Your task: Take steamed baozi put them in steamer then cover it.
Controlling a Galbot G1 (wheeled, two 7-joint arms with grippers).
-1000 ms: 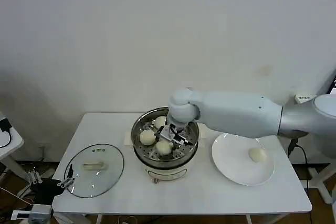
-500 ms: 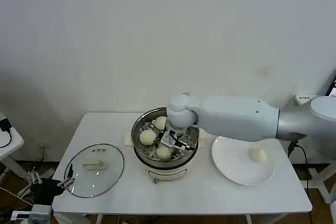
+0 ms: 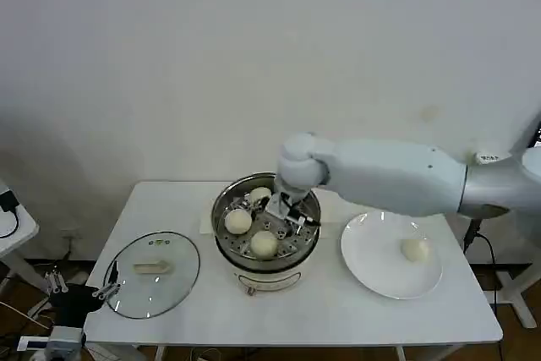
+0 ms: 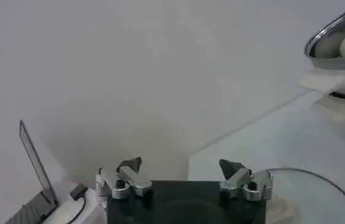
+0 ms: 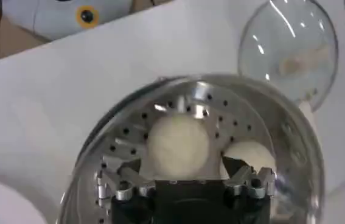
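The steamer (image 3: 254, 270) stands mid-table with three baozi on its perforated tray: one at the left (image 3: 237, 221), one at the front (image 3: 264, 244) and one at the back (image 3: 257, 196). My right gripper (image 3: 285, 210) hovers open just above the tray. In the right wrist view its fingers (image 5: 240, 173) straddle the front baozi (image 5: 178, 146) without closing on it, and a second bun (image 5: 250, 156) lies beside it. A fourth baozi (image 3: 414, 248) rests on the white plate (image 3: 380, 276). My left gripper (image 3: 82, 287) is parked open and holding nothing (image 4: 181, 168) off the table's front left corner.
The glass lid (image 3: 152, 275) with its cream handle lies flat on the table left of the steamer, and is visible from the right wrist as well (image 5: 291, 45). A wall runs close behind the table. A small white side table (image 3: 10, 230) stands at far left.
My right gripper dipped toward the tray, then rose and shifted slightly right. The front baozi stays on the tray. The left arm has not moved.
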